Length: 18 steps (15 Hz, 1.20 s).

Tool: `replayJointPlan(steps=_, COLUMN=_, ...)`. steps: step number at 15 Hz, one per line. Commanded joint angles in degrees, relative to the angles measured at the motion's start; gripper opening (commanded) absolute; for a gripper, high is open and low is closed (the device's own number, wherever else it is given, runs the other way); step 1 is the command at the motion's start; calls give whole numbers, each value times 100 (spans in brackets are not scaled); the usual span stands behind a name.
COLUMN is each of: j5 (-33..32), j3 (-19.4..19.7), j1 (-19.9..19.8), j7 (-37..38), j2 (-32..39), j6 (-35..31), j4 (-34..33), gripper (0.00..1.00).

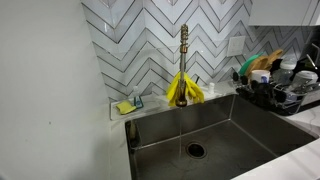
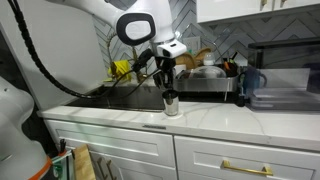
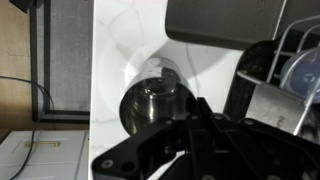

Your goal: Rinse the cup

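Note:
A small shiny metal cup (image 2: 171, 103) stands upright on the white counter, just past the sink's edge. In the wrist view the cup (image 3: 150, 100) shows from above, dark inside, on the white counter. My gripper (image 2: 167, 88) hangs straight down over the cup with its fingertips at the rim. In the wrist view the black fingers (image 3: 192, 118) overlap the cup's near right edge. The dark linkage hides whether the fingers pinch the rim. The steel sink (image 1: 240, 130) and its tall faucet (image 1: 184, 40) show in an exterior view.
A pair of yellow rubber gloves hangs at the faucet's base. A yellow sponge (image 1: 126, 107) lies at the sink's back corner. A dish rack (image 2: 205, 75) with crockery stands behind the cup. A dark jug (image 2: 248, 84) and a black appliance (image 2: 285, 70) stand beside it.

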<state>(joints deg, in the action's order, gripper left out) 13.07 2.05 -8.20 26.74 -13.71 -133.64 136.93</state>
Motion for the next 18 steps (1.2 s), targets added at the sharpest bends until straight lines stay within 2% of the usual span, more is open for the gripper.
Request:
replayJointPlan(steps=1, j5=-196, j3=-259, j1=209, j7=220, j2=-583, j6=661, j4=171, gripper=1)
replayJointPlan(steps=5, j5=-132, j3=-744, j1=553, j7=478, j2=-1069, j6=1590, j4=138, gripper=1)
replayJointPlan(steps=8, j5=-23, j3=-1098, j1=877, j7=488, j2=-1341, j6=1948, j4=43, gripper=1)
replayJointPlan(steps=9, j5=95, j3=-1141, j1=1017, j7=305, j2=-1404, j6=1972, j4=25, gripper=1)
replayJointPlan(steps=10, j5=-32, j3=-1082, j1=834, j7=445, j2=-1159, j6=1802, j4=-24, gripper=1)
replayJointPlan(steps=11, j5=-25, j3=-1142, j1=911, j7=481, j2=-1216, j6=1815, j4=-30, gripper=4)
replayJointPlan(steps=18, j5=-31, j3=-1075, j1=844, j7=472, j2=-1139, j6=1812, j4=-29, gripper=4)
